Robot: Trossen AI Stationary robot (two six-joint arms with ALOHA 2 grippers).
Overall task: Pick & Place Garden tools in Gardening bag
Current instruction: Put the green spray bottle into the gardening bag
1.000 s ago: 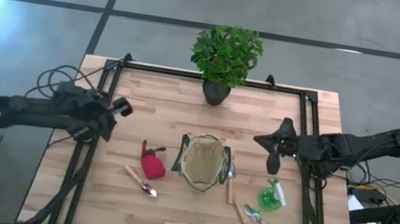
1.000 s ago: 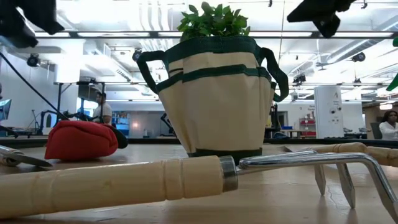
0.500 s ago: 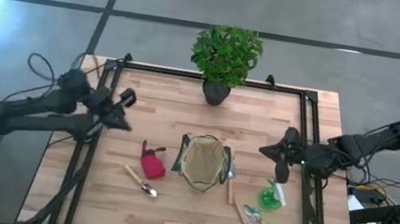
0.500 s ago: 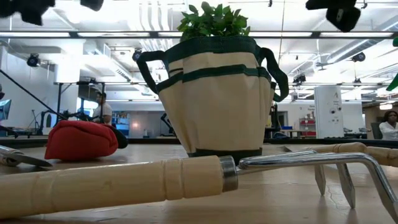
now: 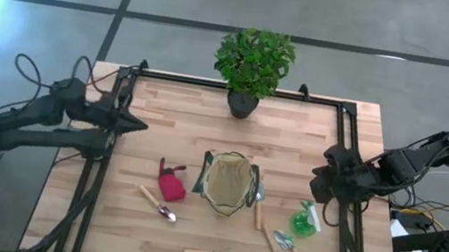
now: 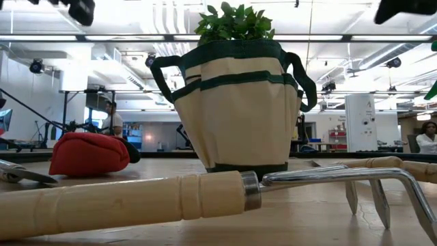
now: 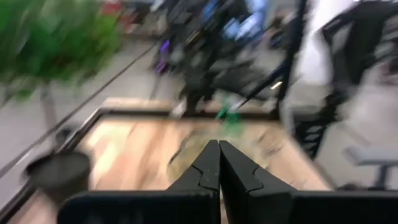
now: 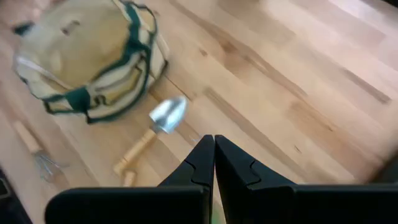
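We see the gardening bag [image 5: 228, 184] upright mid-table, near the potted plant [image 5: 252, 63]. Garden tools [image 5: 282, 241] lie scattered around the bag. Our left gripper [image 5: 136, 123] and right gripper [image 5: 318, 182] flank it, both clenched, empty.

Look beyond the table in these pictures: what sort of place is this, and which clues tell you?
Probably a large open lab or workshop: long ceiling light strips, a person seated among screens in the background, and a wooden table fenced by a black metal frame.
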